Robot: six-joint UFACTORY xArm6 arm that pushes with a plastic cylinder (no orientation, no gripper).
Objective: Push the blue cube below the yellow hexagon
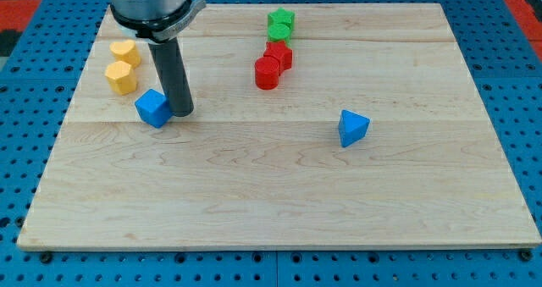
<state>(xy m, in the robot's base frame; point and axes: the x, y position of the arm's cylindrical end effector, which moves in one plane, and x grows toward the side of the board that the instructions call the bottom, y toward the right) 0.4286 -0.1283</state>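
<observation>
Robot lab bench, wooden board (279, 185) on blue perforated table (25, 109), small coloured blocks, mounted arm

A light wooden counter (279, 202) lies on a blue pegboard (34, 92). Near the view's top, right of centre, two green blocks (280, 23) sit touching. Just below them, two red blocks (273, 64) touch each other, the lower one a cylinder. Well apart, toward the view's right, stands a blue triangular block (352, 127). At the view's left sits a yellow heart-shaped block (125, 52).
</observation>
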